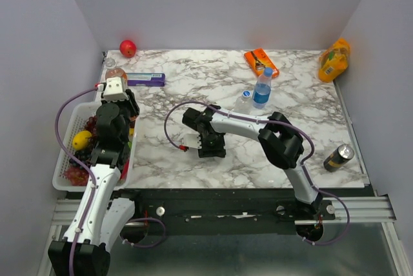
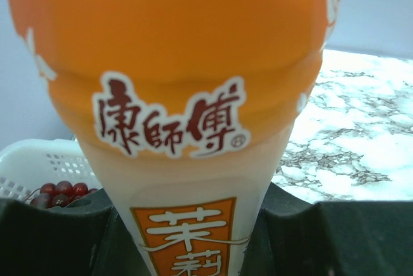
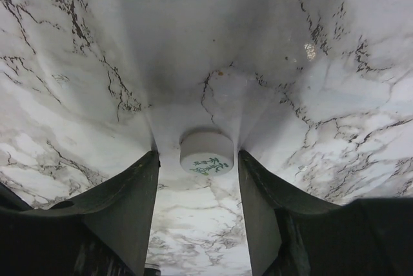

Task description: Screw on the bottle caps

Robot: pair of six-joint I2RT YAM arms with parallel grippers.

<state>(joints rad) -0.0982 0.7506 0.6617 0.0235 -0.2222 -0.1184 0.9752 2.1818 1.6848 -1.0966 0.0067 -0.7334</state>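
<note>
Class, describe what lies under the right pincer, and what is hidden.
A whitish bottle cap with green print lies on the marble table between the right pincer's parted fingers. In the top view the pincer covers it; its underside is hidden.

The table (image 1: 193, 82) looks glossy, the cap (image 3: 206, 153) matt plastic, the bottle (image 2: 193, 50) smooth.

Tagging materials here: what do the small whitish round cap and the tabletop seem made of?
Small whitish round cap: probably plastic, matte, green print on top. Tabletop: white with grey marble veining, slightly glossy; real stone or laminate, cannot tell.
</note>
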